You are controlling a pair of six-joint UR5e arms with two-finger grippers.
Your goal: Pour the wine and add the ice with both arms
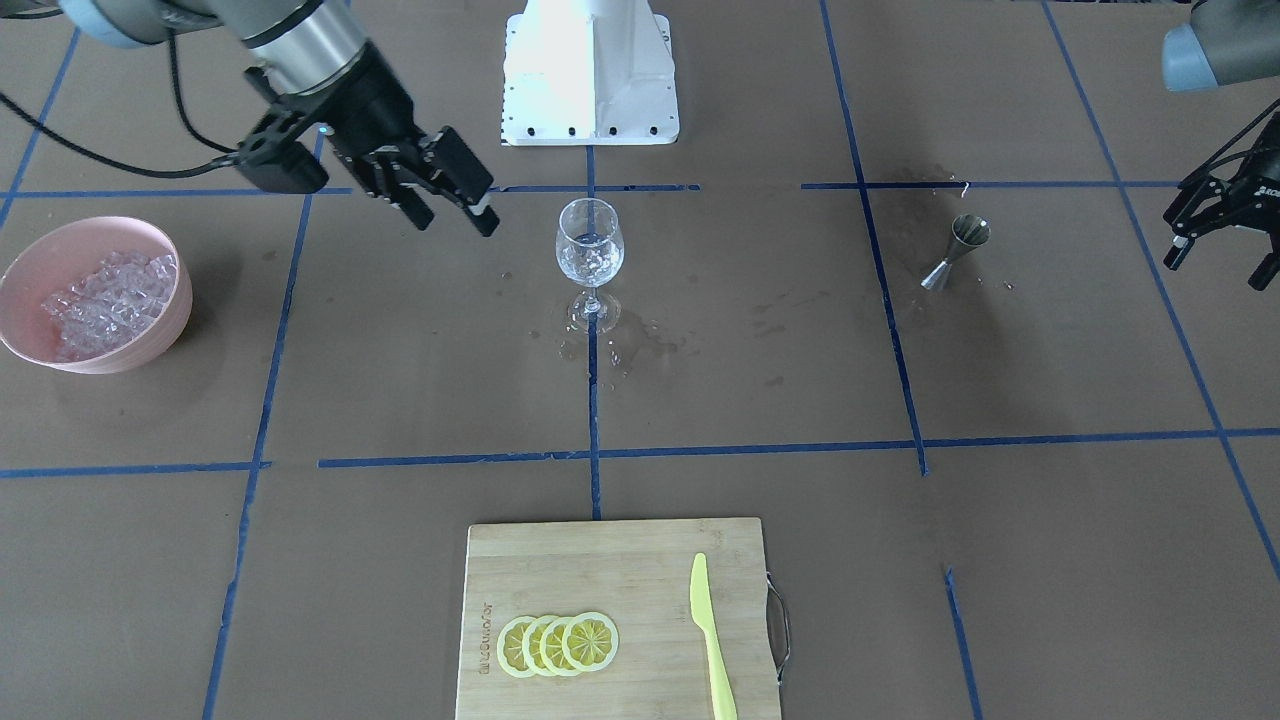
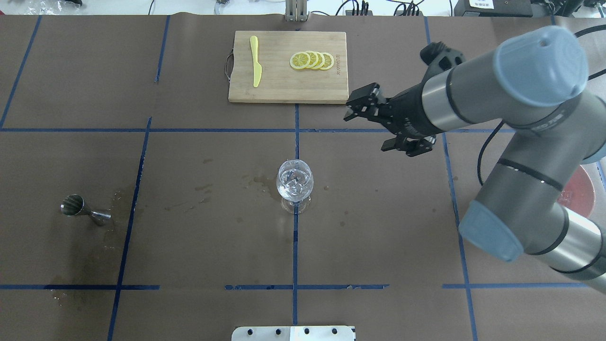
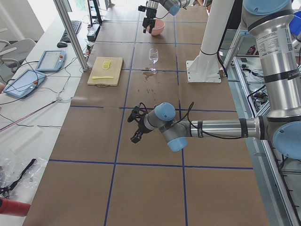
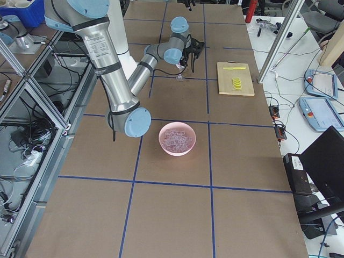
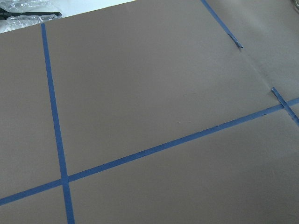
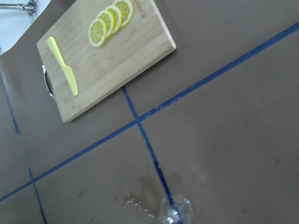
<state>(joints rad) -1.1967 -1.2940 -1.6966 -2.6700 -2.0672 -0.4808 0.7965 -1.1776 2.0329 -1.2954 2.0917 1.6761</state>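
No lettering can be read in any view.
The bamboo cutting board (image 1: 600, 575) bears a dark brand mark along one short edge, too small and blurred to spell out. White lettering on the left pincer (image 1: 1218, 265) is cut off by the view's edge; that on the right pincer (image 2: 367, 129) is too faint.

Found left gripper (image 1: 1217, 268) clipped by front-facing view's right edge. Found pink bowl (image 2: 578, 192) nearly all hidden behind right arm (image 2: 525, 189) overhead. Saw only foot of wine glass (image 6: 176, 212) at right wrist view's bottom edge. Could not separate liquid from ice (image 2: 294, 183) inside glass overhead. Noted cutting board (image 1: 615, 600) cropped at front-facing view's bottom edge.
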